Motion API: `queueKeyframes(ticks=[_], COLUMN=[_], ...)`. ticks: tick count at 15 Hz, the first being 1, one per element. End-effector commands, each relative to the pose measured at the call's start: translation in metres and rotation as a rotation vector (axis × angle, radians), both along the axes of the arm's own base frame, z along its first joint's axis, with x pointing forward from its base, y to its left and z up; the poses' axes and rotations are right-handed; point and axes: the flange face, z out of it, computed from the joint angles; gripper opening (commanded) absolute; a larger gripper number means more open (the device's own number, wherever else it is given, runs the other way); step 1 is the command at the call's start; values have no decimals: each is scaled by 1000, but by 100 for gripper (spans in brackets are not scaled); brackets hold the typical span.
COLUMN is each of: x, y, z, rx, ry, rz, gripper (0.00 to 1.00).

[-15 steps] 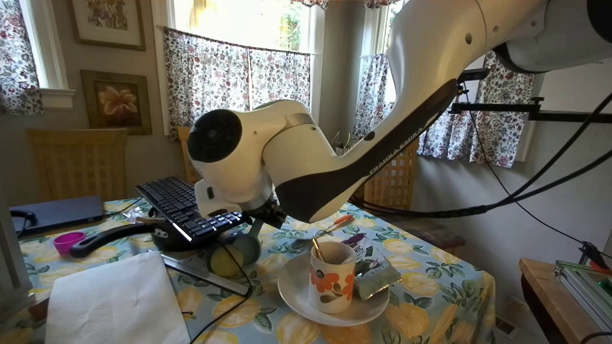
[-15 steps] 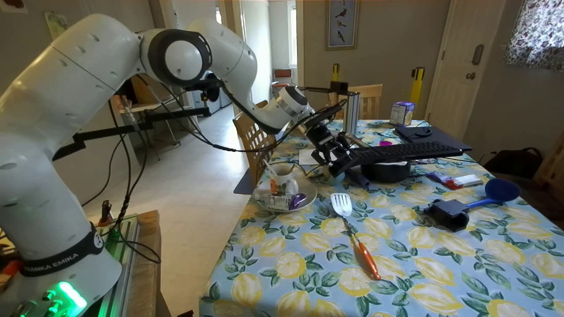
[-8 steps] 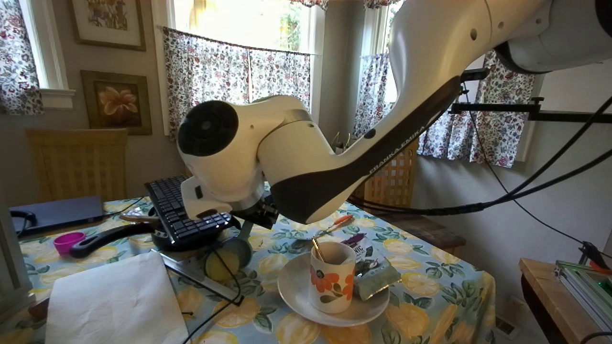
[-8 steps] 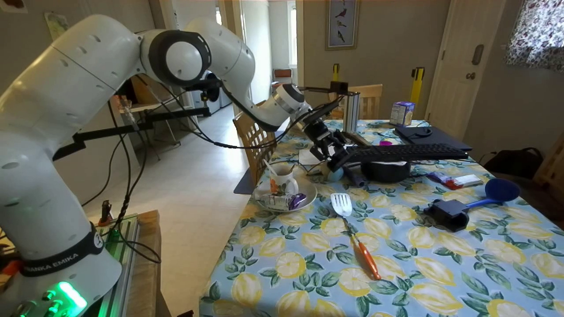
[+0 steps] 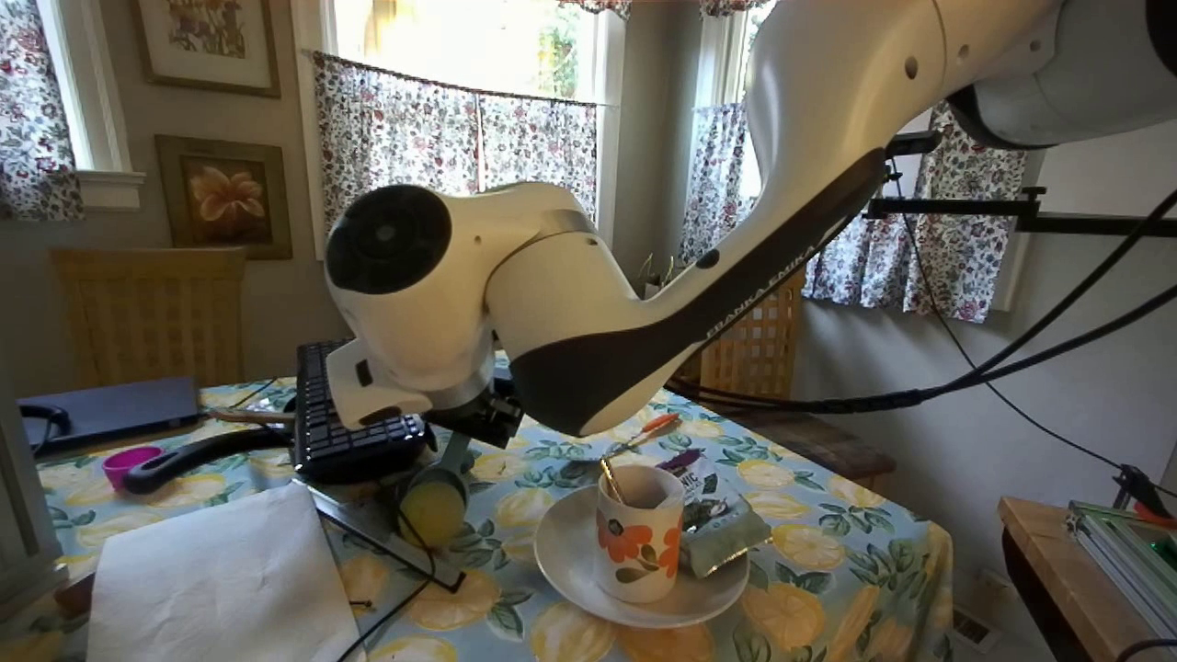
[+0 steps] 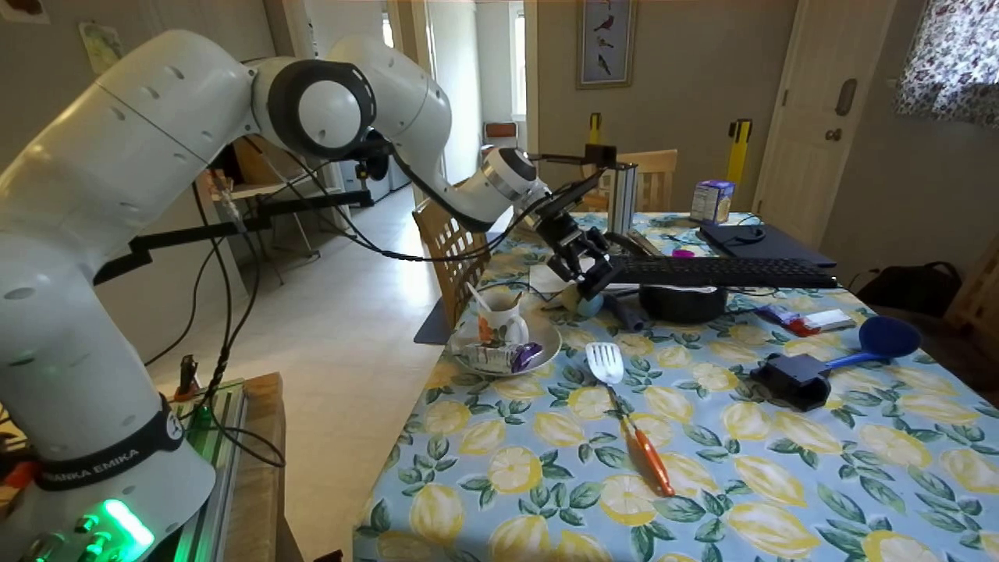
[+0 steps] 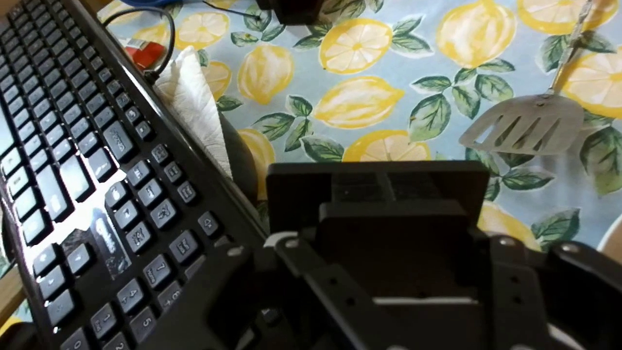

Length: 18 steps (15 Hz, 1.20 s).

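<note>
Turned since earlier, the keyboard lies left of the arm in an exterior view, over the pot right of the gripper in an exterior view, and, in the wrist view, left of jaws whose opening I cannot tell.

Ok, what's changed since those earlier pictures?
In one exterior view the gripper has shifted left, and in both the keyboard has turned clockwise. The silver strip has shifted too. No grasp or release shows clearly. The mug, plate and spatula stayed put.
</note>
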Motion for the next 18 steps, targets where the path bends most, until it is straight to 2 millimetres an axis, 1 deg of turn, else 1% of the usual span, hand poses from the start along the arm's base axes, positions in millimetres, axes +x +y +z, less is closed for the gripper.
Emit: queueKeyframes(ticks=[1, 4, 8, 10, 12, 14, 18], x=[3, 7, 14, 20, 27, 31, 36], y=[15, 23, 17, 7, -8, -25, -61], z=[-1, 2, 2, 1, -3, -10, -35], rx=[27, 85, 160, 236, 313, 398, 543], ry=[51, 52, 91, 106, 125, 158, 238], rz=[104, 172, 232, 259, 279, 276, 222], gripper=[34, 34, 34, 34, 34, 34, 34])
